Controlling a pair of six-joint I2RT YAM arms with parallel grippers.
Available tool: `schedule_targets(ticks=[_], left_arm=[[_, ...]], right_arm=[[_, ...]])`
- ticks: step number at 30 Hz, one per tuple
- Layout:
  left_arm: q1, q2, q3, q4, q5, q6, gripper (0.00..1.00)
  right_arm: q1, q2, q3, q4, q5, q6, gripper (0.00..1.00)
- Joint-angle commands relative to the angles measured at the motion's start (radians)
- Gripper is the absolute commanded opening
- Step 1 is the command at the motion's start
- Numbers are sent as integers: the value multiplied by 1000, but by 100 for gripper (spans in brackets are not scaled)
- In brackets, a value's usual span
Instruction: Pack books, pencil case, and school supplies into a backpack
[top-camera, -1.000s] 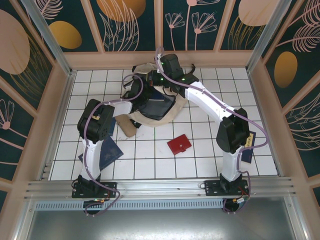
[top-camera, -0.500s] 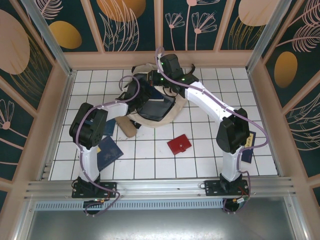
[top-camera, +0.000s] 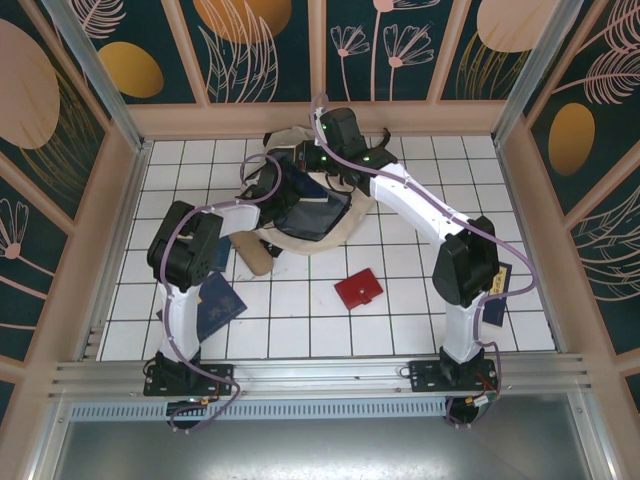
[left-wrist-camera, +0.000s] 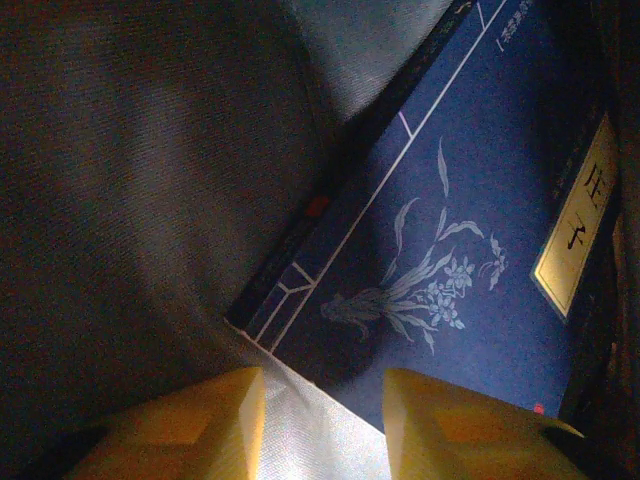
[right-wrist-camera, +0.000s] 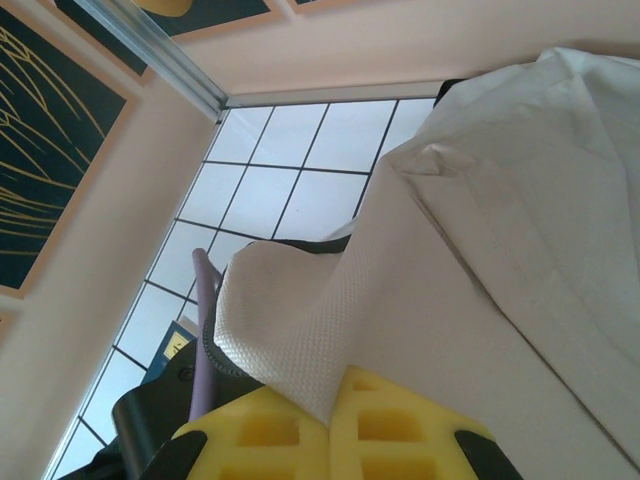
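The cream backpack (top-camera: 356, 214) lies at the back middle of the tiled floor with its mouth held open. My right gripper (top-camera: 322, 160) is shut on the backpack's cream flap (right-wrist-camera: 300, 330) and holds it up. A navy book (top-camera: 312, 213) with a pale yellow label (left-wrist-camera: 575, 238) lies inside the mouth. My left gripper (top-camera: 272, 182) reaches in beside that book (left-wrist-camera: 450, 250); its yellow fingers (left-wrist-camera: 225, 420) stand apart over pale lining, open. The tan pencil case (top-camera: 254, 256) lies just in front of the backpack. The red square case (top-camera: 358, 289) rests on the tiles.
A second navy book (top-camera: 218, 306) lies on the floor by my left arm. A third (top-camera: 497, 292) lies to the right of my right arm. Wooden walls enclose the floor on three sides. Open tiles lie around the red case.
My left arm's elbow swung out to the left and partly back, with its gripper staying in the backpack's mouth. The right gripper has kept its hold on the flap.
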Motion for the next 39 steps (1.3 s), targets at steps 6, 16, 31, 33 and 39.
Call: schedule_targets(ticks=[6, 16, 31, 33, 39], left_arm=[[34, 117, 106, 41, 61, 19, 20], [44, 79, 83, 210, 22, 159, 18], [53, -122, -85, 138, 205, 128, 37], [53, -201, -132, 90, 243, 138, 40], [53, -466, -297, -79, 241, 193, 48]], right_arm=[[28, -44, 12, 29, -111, 2, 0], [31, -42, 0, 22, -134, 1, 0], [-35, 8, -16, -21, 79, 39, 0], [-61, 32, -28, -14, 77, 60, 0], [-97, 101, -69, 35, 34, 84, 0]])
